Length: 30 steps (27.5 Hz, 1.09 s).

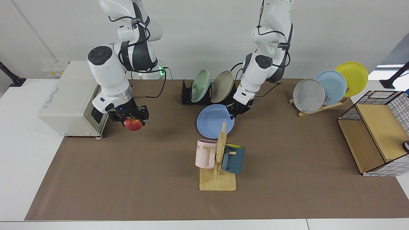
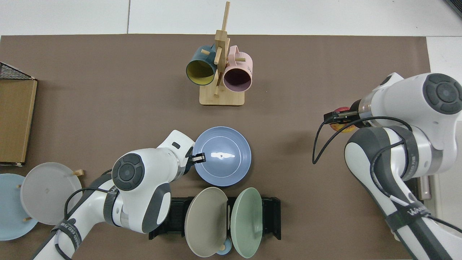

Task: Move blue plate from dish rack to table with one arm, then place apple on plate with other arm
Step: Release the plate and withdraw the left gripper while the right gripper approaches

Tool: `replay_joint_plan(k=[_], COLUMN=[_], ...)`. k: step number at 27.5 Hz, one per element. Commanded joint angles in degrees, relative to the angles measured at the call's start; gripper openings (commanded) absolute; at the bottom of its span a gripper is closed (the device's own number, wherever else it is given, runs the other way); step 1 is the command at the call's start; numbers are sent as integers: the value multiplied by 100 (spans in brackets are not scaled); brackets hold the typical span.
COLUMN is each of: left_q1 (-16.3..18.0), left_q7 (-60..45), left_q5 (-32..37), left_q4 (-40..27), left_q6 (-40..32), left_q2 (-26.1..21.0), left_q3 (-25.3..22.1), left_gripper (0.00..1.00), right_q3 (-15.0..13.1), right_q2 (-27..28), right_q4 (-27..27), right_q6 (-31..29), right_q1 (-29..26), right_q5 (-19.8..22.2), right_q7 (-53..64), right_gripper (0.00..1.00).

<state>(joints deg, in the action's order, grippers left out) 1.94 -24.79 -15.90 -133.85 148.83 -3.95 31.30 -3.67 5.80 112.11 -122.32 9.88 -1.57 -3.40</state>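
The blue plate lies low over the brown mat of the table, in front of the black dish rack. My left gripper is shut on the plate's rim at the plate-stand side. Whether the plate rests on the mat cannot be told. The red apple hangs above the mat with my right gripper shut on it, well apart from the plate.
A green plate and a beige plate stand in the rack. A wooden mug tree with a pink mug and a dark blue mug stands just in front of the plate. A cream-white box, a wooden plate stand and a wire basket flank the mat.
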Motion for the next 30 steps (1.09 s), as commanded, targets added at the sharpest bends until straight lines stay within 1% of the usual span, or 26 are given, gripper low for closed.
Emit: replay_joint_plan(k=[1, 2, 3, 5, 6, 7, 8, 10, 12, 15, 18, 22, 25, 28, 30], left_q1=[-150, -150, -150, -150, -150, -150, -133, -71, -45, -9, -10, 87, 201, 272, 272], left_q7=[-17, 1, 18, 62, 80, 71, 80, 80, 89, 10, 53, 167, 535, 1071, 1405], left_q5=[-115, -115, -115, -115, -107, -107, -72, -28, 60, 630, 1061, 1483, 1555, 1546, 1546], left_q4=[-88, -88, -88, -88, -88, -80, -62, 17, 183, 674, 1342, 1836, 2195, 2723, 3022], left_q6=[182, 173, 164, 112, 85, 77, 68, -55, -361, -1195, -2363, -3191, -3832, -4553, -4888], left_q2=[-36, -44, -53, -53, -53, -53, -53, -53, -10, 52, 113, 333, 526, 527, 509], left_q3=[-19, -10, -10, -10, -10, -10, -19, -36, -89, -386, -765, -1081, -1240, -1433, -1696], left_gripper=[34, 50, 56, 75, 82, 93, 100, 100, 100, 100, 100, 100, 100, 100, 100], right_q3=[24, 24, 24, 24, 24, 24, 24, 33, 24, 33, 33, 24, 24, 24, 24], right_q2=[-246, -246, -237, -220, -211, -211, -202, -193, -167, -158, -141, -123, -123, -114, -88], right_q4=[302, 302, 294, 293, 293, 293, 293, 293, 293, 293, 293, 293, 293, 293, 293], right_q6=[-196, -204, -205, -248, -257, -266, -266, -266, -266, -266, -266, -266, -266, -266, -275], right_q1=[181, 207, 242, 330, 365, 383, 392, 418, 523, 550, 620, 918, 1077, 1349, 1525], right_q5=[-45, -36, -36, -45, -45, -45, -45, -45, -45, -97, -177, -186, -186, -186, -186], right_q7=[-476, -556, -626, -749, -828, -881, -951, -1039, -1101, -1189, -1242, -1539, -1865, -2120, -2418], right_gripper=[0, 0, 0, 0, 0, 0, 0, 0, 0, 0, 0, 0, 0, 0, 0])
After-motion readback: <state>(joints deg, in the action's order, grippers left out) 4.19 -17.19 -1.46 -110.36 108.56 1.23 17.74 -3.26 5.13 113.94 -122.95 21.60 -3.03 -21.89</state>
